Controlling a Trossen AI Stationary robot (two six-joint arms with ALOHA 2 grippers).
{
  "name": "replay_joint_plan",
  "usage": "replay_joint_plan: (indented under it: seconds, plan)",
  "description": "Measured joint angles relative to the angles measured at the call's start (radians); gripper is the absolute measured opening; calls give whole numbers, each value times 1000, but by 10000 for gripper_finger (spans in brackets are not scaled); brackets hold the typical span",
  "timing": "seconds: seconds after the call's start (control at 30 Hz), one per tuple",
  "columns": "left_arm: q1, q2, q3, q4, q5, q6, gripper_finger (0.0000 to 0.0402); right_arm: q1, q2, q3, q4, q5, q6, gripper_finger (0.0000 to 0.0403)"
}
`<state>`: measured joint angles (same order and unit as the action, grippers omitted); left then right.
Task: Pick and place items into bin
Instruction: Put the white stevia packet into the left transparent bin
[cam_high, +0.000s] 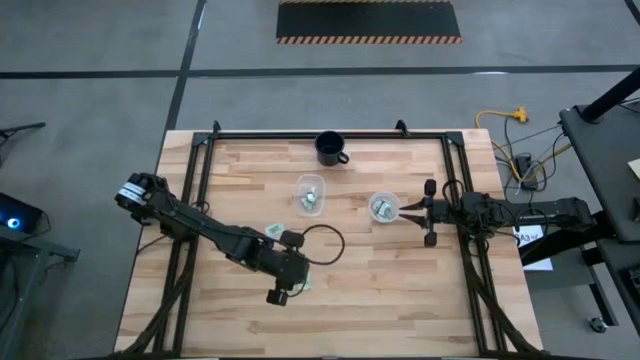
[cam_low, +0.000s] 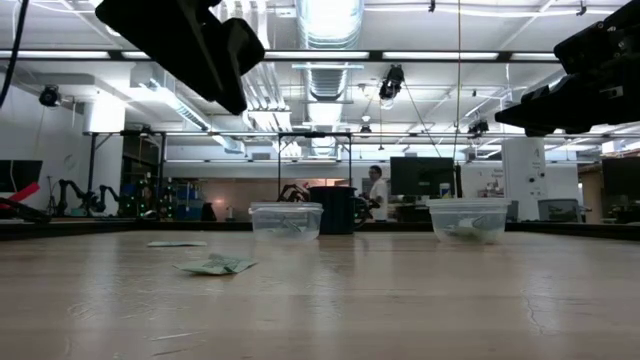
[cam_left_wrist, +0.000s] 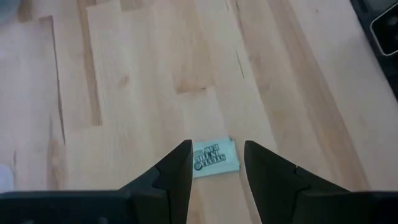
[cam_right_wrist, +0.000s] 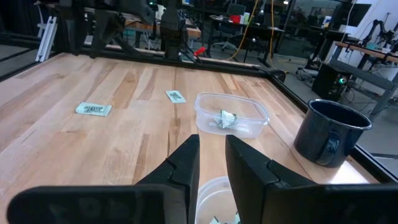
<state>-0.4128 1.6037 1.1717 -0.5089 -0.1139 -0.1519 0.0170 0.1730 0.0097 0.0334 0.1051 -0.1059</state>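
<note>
Here the left pincer (cam_left_wrist: 216, 163) hovers open over one packet (cam_left_wrist: 214, 158); the right pincer (cam_right_wrist: 212, 163), open, overhangs one of two cups (cam_right_wrist: 214, 194).

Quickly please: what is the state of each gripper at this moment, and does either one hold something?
Left gripper: open, holding nothing, above a packet on the table.
Right gripper: narrowly open, holding nothing, above a clear cup.
</note>
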Motion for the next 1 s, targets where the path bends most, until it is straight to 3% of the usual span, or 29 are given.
replay_joint_plan:
  seconds: [1.0]
  plan:
    - [67,46,-5,-5,3,0,128,0,0,0,0,0,0,68]
